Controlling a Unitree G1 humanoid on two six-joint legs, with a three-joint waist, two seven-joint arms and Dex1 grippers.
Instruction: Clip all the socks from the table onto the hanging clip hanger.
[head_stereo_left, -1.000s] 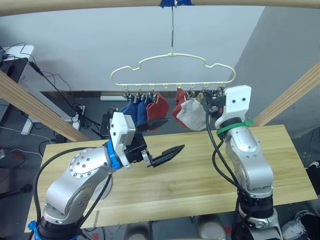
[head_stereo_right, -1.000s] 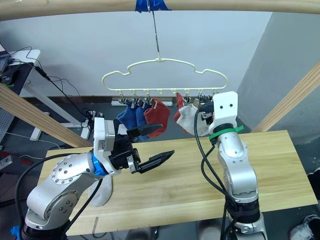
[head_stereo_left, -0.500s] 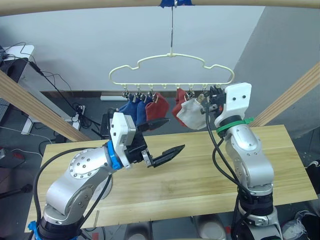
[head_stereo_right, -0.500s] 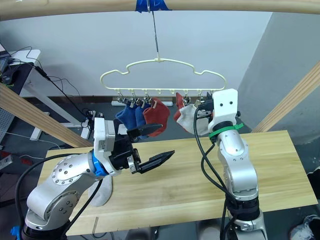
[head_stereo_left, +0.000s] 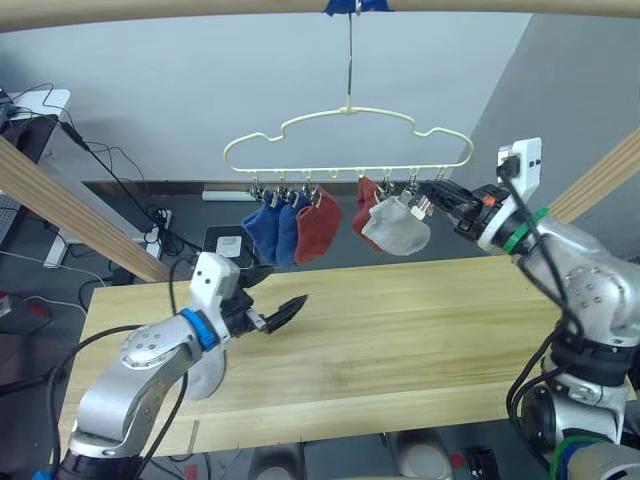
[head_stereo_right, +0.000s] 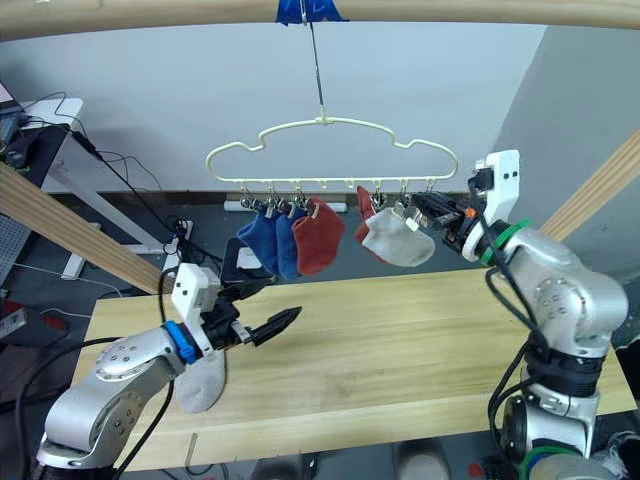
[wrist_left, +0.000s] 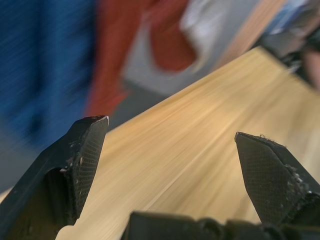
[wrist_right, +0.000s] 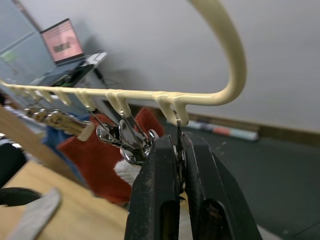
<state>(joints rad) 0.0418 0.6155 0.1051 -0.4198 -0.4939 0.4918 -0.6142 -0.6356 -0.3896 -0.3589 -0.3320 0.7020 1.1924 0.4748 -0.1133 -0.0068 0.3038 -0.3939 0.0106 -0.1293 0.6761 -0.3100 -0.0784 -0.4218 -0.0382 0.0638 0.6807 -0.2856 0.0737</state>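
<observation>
My right gripper (wrist_right: 178, 172) was pressed together on the end metal clip (wrist_right: 178, 150) of the thin cream plastic clip hanger (head_stereo_left: 350, 150), with nothing soft visibly between its fingers. My left gripper (wrist_left: 170, 135) was spread wide and empty, low over the long light wooden table (head_stereo_left: 420, 340). Two blue socks (head_stereo_left: 275, 228), two rust red ones (head_stereo_left: 318, 222) and one light grey sock (head_stereo_left: 397, 228) hung from the clips; the other light grey sock (head_stereo_right: 200, 382) lay on the table under my left arm.

My worry was the hanger: it dangled from a thin metal hook (head_stereo_left: 350, 60), so a sideways pull on that end clip could have swung or tilted the row, or shaken a sock loose. Reaching for the last sock, my left arm could have dragged it off the near edge.

That sock was mostly covered by the arm. The left wrist view was smeared, and I could not tell whether the clip's mouth was actually held open.
</observation>
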